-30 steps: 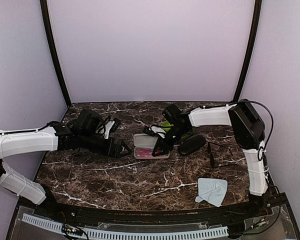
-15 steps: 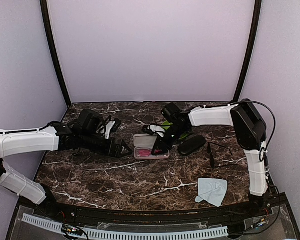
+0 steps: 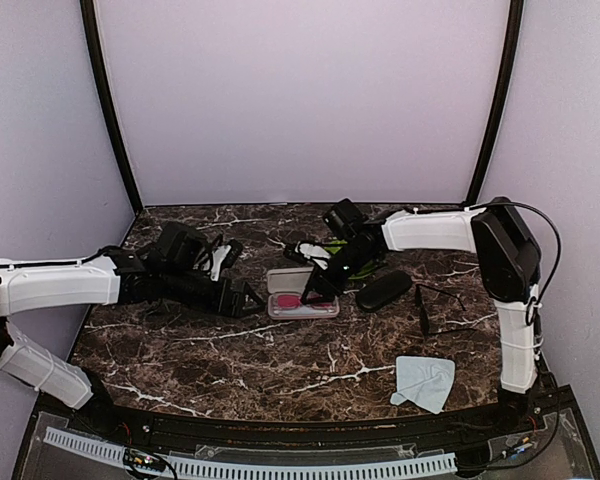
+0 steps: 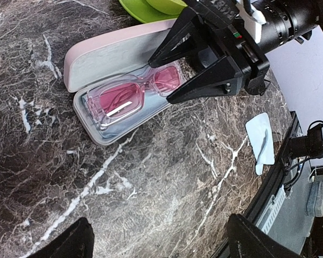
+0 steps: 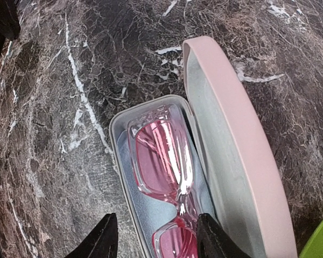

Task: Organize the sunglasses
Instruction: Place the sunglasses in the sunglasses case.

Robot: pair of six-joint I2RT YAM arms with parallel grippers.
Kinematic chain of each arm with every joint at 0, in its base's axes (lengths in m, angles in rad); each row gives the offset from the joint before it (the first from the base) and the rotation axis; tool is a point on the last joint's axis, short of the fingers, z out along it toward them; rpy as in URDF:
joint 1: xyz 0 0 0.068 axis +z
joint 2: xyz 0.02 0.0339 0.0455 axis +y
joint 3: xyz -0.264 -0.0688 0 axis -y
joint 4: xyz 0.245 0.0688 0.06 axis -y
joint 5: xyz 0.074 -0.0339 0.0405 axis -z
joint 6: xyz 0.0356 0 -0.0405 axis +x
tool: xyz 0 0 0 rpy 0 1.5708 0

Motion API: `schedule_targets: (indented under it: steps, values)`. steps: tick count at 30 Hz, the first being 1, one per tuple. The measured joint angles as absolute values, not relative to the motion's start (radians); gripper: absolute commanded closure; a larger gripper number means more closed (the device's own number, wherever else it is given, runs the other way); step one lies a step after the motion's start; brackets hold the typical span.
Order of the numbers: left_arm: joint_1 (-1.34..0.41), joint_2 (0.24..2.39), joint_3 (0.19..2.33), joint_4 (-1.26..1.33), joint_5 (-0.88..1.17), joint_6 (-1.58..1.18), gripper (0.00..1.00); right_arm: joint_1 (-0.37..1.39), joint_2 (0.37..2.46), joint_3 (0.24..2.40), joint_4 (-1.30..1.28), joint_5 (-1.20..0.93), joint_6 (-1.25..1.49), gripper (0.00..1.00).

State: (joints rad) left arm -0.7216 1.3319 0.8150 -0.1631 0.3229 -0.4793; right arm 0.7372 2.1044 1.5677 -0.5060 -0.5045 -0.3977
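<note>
Lying in their case [image 4: 118, 45], pink sunglasses [image 4: 132, 97] sit beneath the right hand [image 4: 160, 82].

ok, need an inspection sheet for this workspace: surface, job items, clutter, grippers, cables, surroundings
surface: dark marble table, no spill seen.
job's things: pink glasses lie in the open pink case; black wire glasses loose on the table, right of the shut black oval case.
clutter: blue cloth front right; green thing behind the pink case, partly hidden.
grippers: right gripper open, fingers either side of the pink glasses; left gripper open, empty, left of the case.
cables: black cable loops at the far right, clear of the things.
surroundings: lilac walls, black posts.
</note>
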Motion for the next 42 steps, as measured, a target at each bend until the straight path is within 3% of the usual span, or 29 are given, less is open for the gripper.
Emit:
schedule_targets:
  steps: [19,35,42]
  values:
    - [-0.724,1.534,0.81,0.049,0.32,-0.483,0.17,0.743,1.802,1.244,-0.289,-0.408,-0.179,0.48]
    - [-0.738,1.689,0.913,0.142,0.229,-0.463,0.17,0.744,1.785,1.095,-0.165,-0.21,0.075,0.47]
    - [-0.738,1.7,0.921,0.148,0.169,-0.434,0.14,0.739,1.785,1.095,-0.149,-0.169,0.116,0.4]
